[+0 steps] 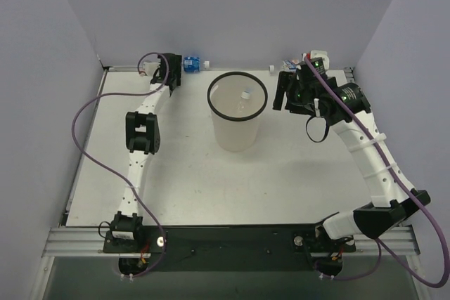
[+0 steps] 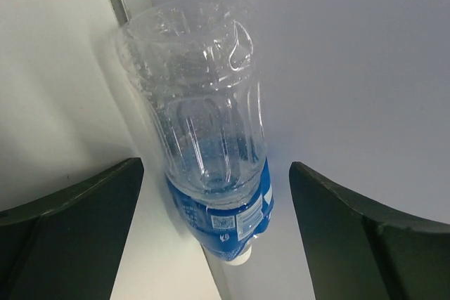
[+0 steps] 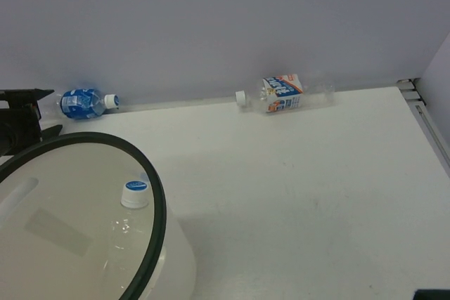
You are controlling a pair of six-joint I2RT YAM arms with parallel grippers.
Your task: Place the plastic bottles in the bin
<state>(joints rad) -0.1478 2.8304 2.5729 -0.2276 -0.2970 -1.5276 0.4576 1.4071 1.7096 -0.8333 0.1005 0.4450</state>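
Fingers of the left gripper point(image 2: 216, 173) stand spread, not touching, either side of the blue-label bottle point(image 2: 211, 152) at the far edge near the far-left corner, the red-white bottle point(image 3: 285, 94) lies farther right along that edge, the plain bottle point(image 1: 245, 98) sits inside the bin point(image 1: 238, 142) mid-table, and the right gripper point(image 1: 283, 93) is part open.

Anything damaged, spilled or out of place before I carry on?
The blue-label bottle looks dented and crumpled near its base. It lies on its side against the back wall, between the fingers of the open left claw. The red-white bottle also lies at the wall. No spill shows.
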